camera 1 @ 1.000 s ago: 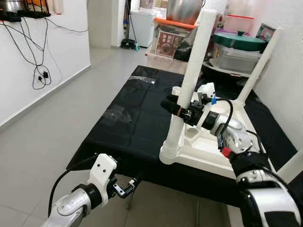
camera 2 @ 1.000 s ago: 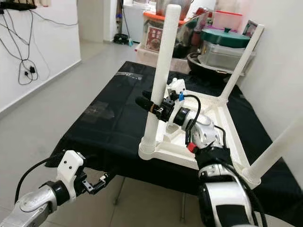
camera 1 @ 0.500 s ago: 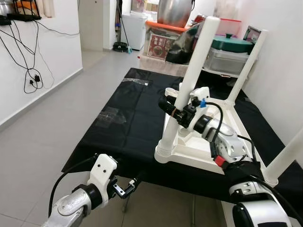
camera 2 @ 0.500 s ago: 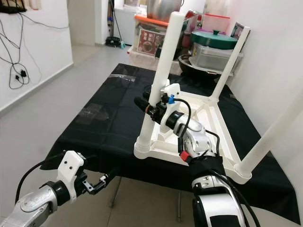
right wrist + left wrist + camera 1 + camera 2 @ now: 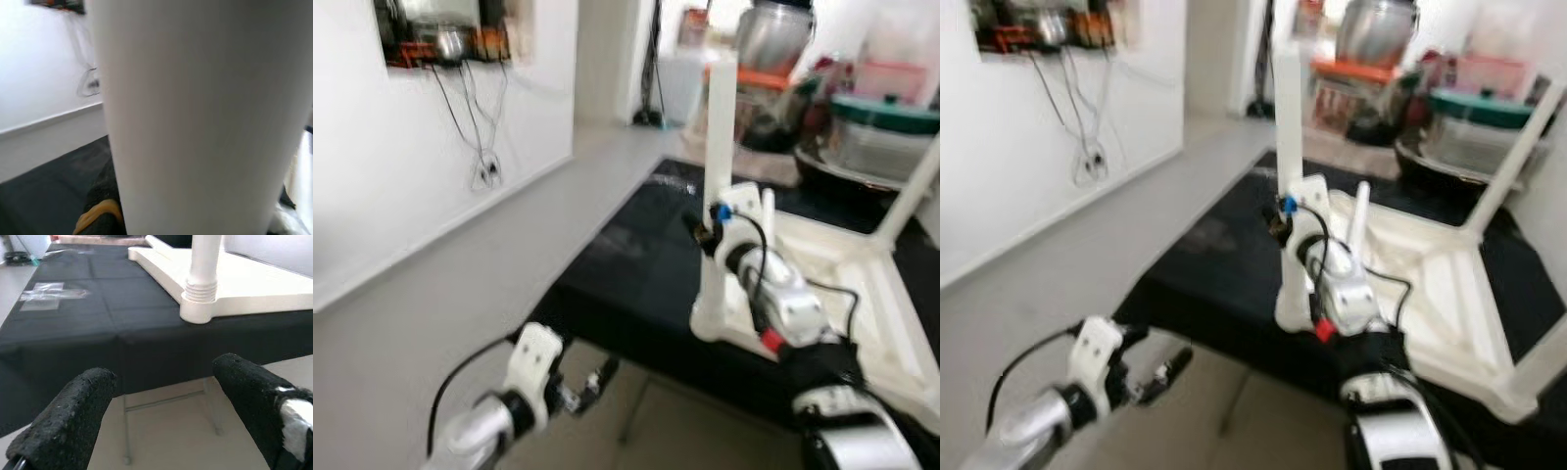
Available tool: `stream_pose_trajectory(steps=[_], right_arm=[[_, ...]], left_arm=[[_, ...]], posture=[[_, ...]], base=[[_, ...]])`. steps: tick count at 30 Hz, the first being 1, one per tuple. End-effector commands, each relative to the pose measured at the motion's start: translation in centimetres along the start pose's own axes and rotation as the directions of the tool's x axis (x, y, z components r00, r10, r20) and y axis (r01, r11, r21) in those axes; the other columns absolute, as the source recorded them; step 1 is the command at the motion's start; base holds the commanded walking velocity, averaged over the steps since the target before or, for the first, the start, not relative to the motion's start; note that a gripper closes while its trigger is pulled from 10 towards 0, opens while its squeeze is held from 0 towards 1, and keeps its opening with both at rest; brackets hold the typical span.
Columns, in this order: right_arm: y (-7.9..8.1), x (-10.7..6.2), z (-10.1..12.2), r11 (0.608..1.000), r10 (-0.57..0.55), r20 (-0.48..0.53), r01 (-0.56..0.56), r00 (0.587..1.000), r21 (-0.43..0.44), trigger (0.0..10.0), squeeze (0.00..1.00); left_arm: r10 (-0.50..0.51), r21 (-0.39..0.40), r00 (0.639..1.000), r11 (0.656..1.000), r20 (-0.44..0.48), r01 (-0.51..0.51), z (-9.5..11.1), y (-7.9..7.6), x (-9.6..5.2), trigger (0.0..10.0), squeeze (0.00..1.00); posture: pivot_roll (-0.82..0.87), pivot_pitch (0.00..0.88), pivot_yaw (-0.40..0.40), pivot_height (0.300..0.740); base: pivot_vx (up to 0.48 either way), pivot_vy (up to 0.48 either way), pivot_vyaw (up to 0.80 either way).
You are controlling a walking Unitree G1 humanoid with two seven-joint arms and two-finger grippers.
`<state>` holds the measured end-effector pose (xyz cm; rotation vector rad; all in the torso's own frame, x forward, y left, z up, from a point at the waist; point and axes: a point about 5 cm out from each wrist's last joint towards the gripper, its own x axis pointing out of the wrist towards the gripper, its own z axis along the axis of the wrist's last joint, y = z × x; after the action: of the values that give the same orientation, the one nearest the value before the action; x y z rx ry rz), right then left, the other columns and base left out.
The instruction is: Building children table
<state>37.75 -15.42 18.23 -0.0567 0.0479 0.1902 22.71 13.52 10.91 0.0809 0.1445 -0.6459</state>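
Note:
A white children's table (image 5: 827, 269) lies upside down on a black-covered table (image 5: 636, 264). Its near-left leg (image 5: 720, 127) stands upright in the corner socket (image 5: 201, 311). My right gripper (image 5: 710, 233) is shut on that leg at mid-height. In the right wrist view the leg (image 5: 195, 122) sits right before the camera, with one black finger (image 5: 102, 196) beside it. My left gripper (image 5: 597, 377) hangs low in front of the table's near edge, open. Its fingers (image 5: 73, 421) hold nothing and point at the socket.
Another white leg (image 5: 913, 186) rises at the far right corner. Clear plastic wrap (image 5: 46, 291) lies on the black cloth. Pots and storage boxes (image 5: 876, 132) crowd the back. A white wall with hanging cables (image 5: 480, 147) stands on the left, across grey floor (image 5: 431, 323).
The head camera has swung and the picture is now blurred. My right gripper stays on the leg, which looks more upright. The left arm hangs much as before.

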Motion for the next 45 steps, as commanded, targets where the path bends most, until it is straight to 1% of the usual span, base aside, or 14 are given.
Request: stream_pose_trajectory(steps=[1, 3, 6, 9, 10, 14, 21, 31, 33, 36, 41, 43, 44, 45], right_arm=[[0.4, -0.9, -5.5, 0.995, -0.023, -0.229, 0.044, 0.973, 0.088, 0.0, 0.00], [0.3, -1.0, -6.0, 0.987, -0.087, -0.252, 0.117, 0.964, 0.109, 0.0, 0.00], [0.3, -1.1, -6.1, 0.983, -0.113, -0.261, 0.146, 0.959, 0.113, 0.0, 0.00], [0.0, -1.3, -6.8, 0.960, -0.199, -0.305, 0.247, 0.931, 0.129, 0.0, 0.00], [-0.2, -1.4, -7.1, 0.950, -0.235, -0.322, 0.287, 0.917, 0.125, 0.0, 0.00], [-0.5, -1.6, -7.5, 0.934, -0.293, -0.335, 0.344, 0.895, 0.101, 0.0, 0.00], [0.0, -1.7, -7.6, 0.927, -0.319, -0.334, 0.365, 0.887, 0.083, 0.0, 0.00], [0.8, -2.0, -8.6, 0.923, -0.284, -0.399, 0.361, 0.872, 0.132, 0.0, 0.00], [0.2, -2.3, -9.1, 0.910, -0.320, -0.425, 0.399, 0.847, 0.112, 0.0, 0.00], [-1.4, -2.7, -9.3, 0.863, -0.441, -0.427, 0.504, 0.790, 0.041, 0.0, 0.00], [-2.0, -2.8, -9.1, 0.839, -0.491, -0.410, 0.544, 0.768, 0.013, 0.0, 0.00], [-2.4, -3.0, -8.9, 0.805, -0.548, -0.388, 0.593, 0.741, -0.002, 0.0, 0.00], [-2.4, -3.0, -8.9, 0.805, -0.548, -0.388, 0.593, 0.741, -0.002, 0.0, 0.00], [-2.5, -3.0, -8.8, 0.786, -0.574, -0.378, 0.619, 0.726, -0.005, 0.0, 0.00]], left_arm=[[-0.008, 0.006, 1.000, 1.000, 0.002, 0.008, 0.1, -0.2, 0.3, 10.0, 0.00], [-0.007, 0.004, 1.000, 1.000, 0.002, 0.007, 0.1, -0.2, 0.3, 10.0, 0.00], [-0.006, 0.003, 1.000, 1.000, 0.002, 0.006, 0.1, -0.2, 0.4, 10.0, 0.00], [-0.002, -0.002, 1.000, 1.000, 0.001, 0.002, -0.1, -0.2, 0.4, 10.0, 0.00], [-0.001, -0.002, 1.000, 1.000, 0.001, 0.001, -0.1, -0.2, 0.4, 10.0, 0.00], [-0.002, -0.003, 1.000, 1.000, 0.000, 0.002, -0.2, -0.3, 0.5, 10.0, 0.00], [0.000, 0.000, 1.000, 1.000, 0.000, 0.000, -0.2, -0.3, 0.5, 10.0, 0.00], [-0.001, 0.001, 1.000, 1.000, -0.003, 0.001, -0.3, -0.3, 0.6, 10.0, 0.00], [-0.003, 0.002, 1.000, 1.000, -0.004, 0.003, -0.3, -0.3, 0.6, 10.0, 0.00], [0.001, 0.002, 1.000, 1.000, -0.004, -0.001, -0.3, -0.3, 0.7, 10.0, 0.00], [0.004, 0.003, 1.000, 1.000, -0.004, -0.004, -0.3, -0.3, 0.6, 10.0, 0.00], [0.004, 0.003, 1.000, 1.000, -0.005, -0.004, -0.3, -0.3, 0.6, 10.0, 0.00], [0.004, 0.003, 1.000, 1.000, -0.005, -0.004, -0.3, -0.3, 0.6, 10.0, 0.00], [0.004, 0.004, 1.000, 1.000, -0.004, -0.004, -0.3, -0.3, 0.6, 10.0, 0.00]], posture=[[0.07, 0.000, -0.135, 0.740], [0.07, 0.000, -0.135, 0.740], [0.07, 0.000, -0.139, 0.740], [0.07, 0.000, -0.142, 0.740], [0.07, 0.000, -0.143, 0.740], [0.07, 0.000, -0.146, 0.740], [0.07, 0.000, -0.148, 0.740], [0.07, 0.000, -0.146, 0.740], [0.07, 0.000, -0.148, 0.740], [0.07, 0.000, -0.152, 0.740], [0.07, 0.000, -0.152, 0.740], [0.07, 0.000, -0.150, 0.740], [0.07, 0.000, -0.150, 0.740], [0.07, 0.000, -0.149, 0.740]], base=[[0.000, 0.000, 0.00], [0.000, 0.000, 0.00], [0.000, 0.000, 0.00], [0.000, 0.000, 0.00], [0.000, 0.000, 0.00], [0.000, 0.000, 0.00], [0.000, 0.000, 0.00], [0.000, 0.000, 0.00], [0.000, 0.000, 0.00], [0.000, 0.000, 0.00], [0.000, 0.000, 0.00], [0.000, 0.000, 0.00], [0.000, 0.000, 0.00], [0.000, 0.000, 0.00]])
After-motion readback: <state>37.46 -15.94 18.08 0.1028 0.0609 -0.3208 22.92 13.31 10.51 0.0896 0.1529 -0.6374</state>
